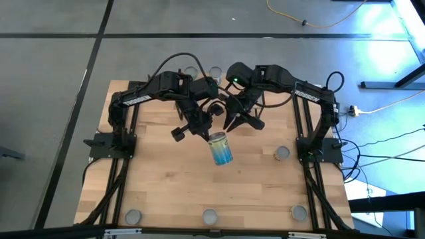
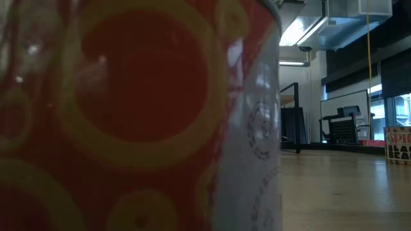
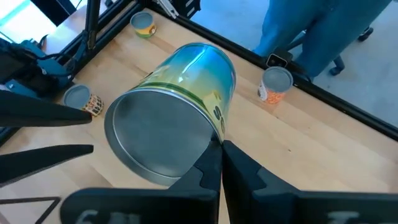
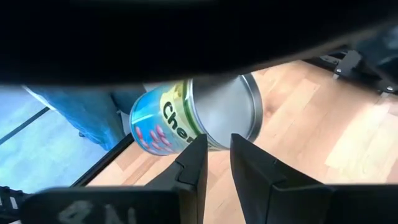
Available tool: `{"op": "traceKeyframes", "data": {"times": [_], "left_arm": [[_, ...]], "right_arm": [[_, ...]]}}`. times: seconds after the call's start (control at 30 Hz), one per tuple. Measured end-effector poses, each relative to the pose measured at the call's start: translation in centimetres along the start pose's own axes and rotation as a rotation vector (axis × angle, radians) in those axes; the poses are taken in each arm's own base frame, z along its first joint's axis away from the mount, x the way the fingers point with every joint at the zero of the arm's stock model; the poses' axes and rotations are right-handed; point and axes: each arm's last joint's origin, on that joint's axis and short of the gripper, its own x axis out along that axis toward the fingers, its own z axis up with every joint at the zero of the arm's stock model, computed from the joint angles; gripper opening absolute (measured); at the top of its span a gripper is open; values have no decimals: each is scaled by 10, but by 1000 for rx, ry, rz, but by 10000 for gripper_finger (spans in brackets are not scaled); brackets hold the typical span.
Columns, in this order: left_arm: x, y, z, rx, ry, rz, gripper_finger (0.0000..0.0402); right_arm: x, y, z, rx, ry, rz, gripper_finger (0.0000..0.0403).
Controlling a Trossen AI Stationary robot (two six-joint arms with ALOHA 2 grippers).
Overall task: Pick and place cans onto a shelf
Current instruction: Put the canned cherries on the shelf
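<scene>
A blue-and-teal can (image 1: 220, 149) hangs tilted above the table's middle, its silver end (image 3: 155, 134) toward my left wrist. My left gripper (image 1: 202, 133) is shut on it. My right gripper (image 1: 240, 123) is open just beside it. Its fingertips (image 4: 199, 146) stand under the can's edge (image 4: 214, 146), and I cannot tell whether they touch it. Its two fingers (image 3: 62, 115) also show beside the rim in the left wrist view. I cannot make out the shelf; the arms cover the table's far middle. My left gripper pinches the raised rim (image 3: 214, 134) of the can's silver end between its two fingers (image 3: 239, 163). The fingers slant down from the table's far left. The can is lifted clear and tilted, its other end pointing away and down.
Three cans (image 1: 210, 216) stand along the near edge and one (image 1: 282, 153) at the right. Two more (image 1: 216, 71) sit at the far edge. A red-orange can (image 2: 128, 115) fills the low view. A person in blue trousers (image 3: 311, 31) is at the table's near side.
</scene>
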Motion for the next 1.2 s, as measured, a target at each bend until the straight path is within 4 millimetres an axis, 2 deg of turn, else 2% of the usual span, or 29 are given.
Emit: {"op": "traceKeyframes", "data": {"times": [0.3,0.57,0.87,1.03,1.2], "left_arm": [[-3,2,-7,-174,85,45,0],[-3,-2,-12,-276,170,59,0],[-3,-1,-16,-369,321,215,0],[-3,0,-17,-388,346,246,0],[-4,2,-18,-430,371,301,0]], "right_arm": [[-2,-6,-5,5,142,-196,72],[-2,-6,-5,-27,137,-179,72],[-4,-8,-8,-38,239,-289,72],[-12,-2,-8,-54,300,-339,72],[-27,8,-5,-32,303,-407,72]]}}
